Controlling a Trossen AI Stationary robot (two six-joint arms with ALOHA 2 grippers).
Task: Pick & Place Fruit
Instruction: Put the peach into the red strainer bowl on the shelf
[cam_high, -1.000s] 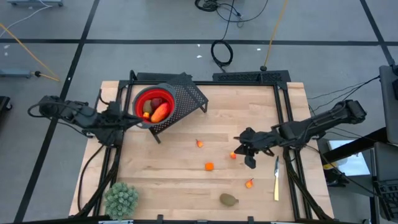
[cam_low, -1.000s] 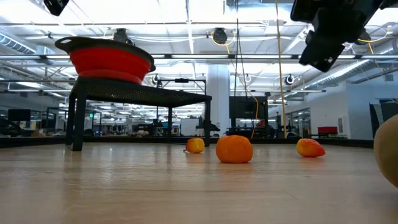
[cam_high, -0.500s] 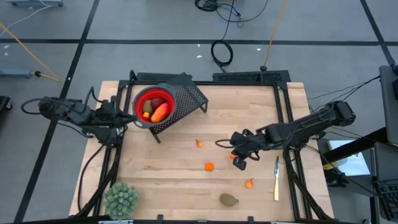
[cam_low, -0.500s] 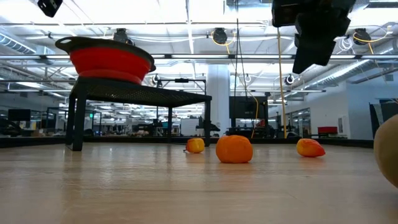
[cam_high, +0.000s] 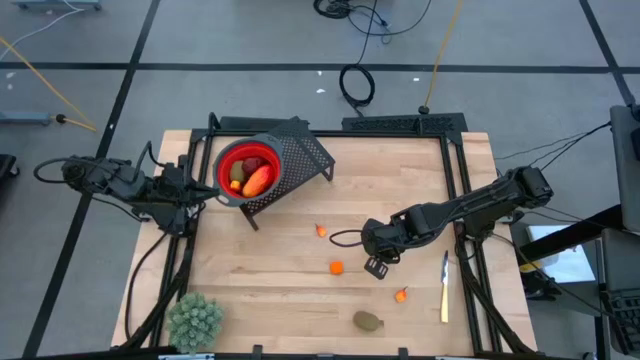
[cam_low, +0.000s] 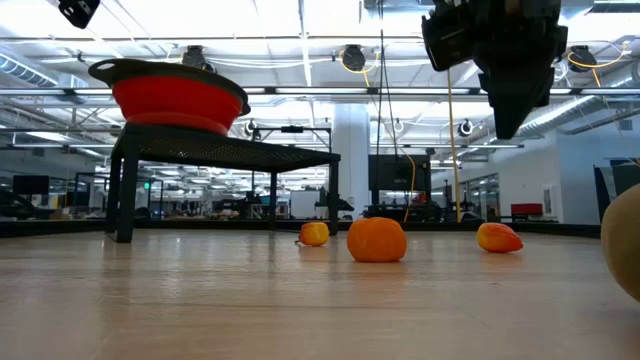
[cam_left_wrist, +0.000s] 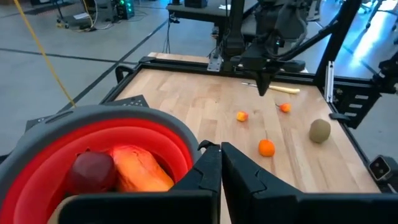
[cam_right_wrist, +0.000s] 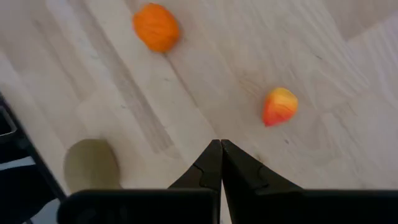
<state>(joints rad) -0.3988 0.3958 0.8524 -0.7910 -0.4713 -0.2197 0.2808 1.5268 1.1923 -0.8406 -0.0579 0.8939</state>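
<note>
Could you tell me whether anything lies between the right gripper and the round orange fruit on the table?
Nothing visible does. The shut right gripper hangs above bare wood, with the round orange fruit just beside it toward the table's middle, and only open table between them.

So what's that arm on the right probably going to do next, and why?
Probably open its fingers and drop toward a loose fruit. The right gripper hangs shut above the table, holding nothing, with the small orange fruit and the red-yellow piece close by. Several fruits already sit in the red bowl.
</note>
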